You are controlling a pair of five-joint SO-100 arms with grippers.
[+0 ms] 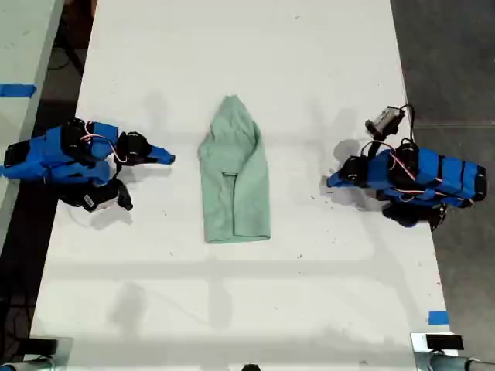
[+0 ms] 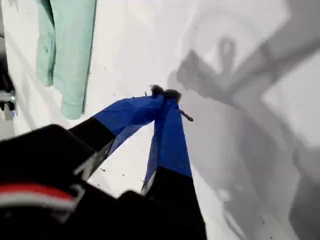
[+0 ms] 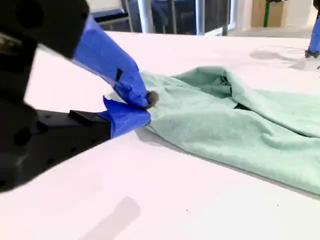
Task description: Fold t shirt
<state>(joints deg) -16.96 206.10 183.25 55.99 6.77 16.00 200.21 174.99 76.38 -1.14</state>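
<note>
A white tabletop [image 1: 309, 62] filled most of the exterior view, with dark floor along both sides. One pale mint-green t shirt [image 1: 234, 182] lay wrinkled near the middle of it, narrow end towards the far edge and straight hem nearer the camera. Nothing stood between it and the arms. Two scraps of blue tape showed: one [image 1: 15, 90] on a neighbouring surface at the exterior view's left, and one [image 1: 438, 317] near the tabletop's edge at the exterior view's lower right.

Two blue arms lay low and stretched out, one on each side of the t shirt, both pointing towards it. My second gripper [image 1: 166, 157] was at the exterior view's left, near the cloth but apart from it. Its fingers [image 3: 131, 82] were pressed together, with nothing between them. My first gripper [image 1: 332, 182] was at the exterior view's right, farther from the cloth, with its fingers [image 2: 172, 135] meeting at the tips and holding nothing.
</note>
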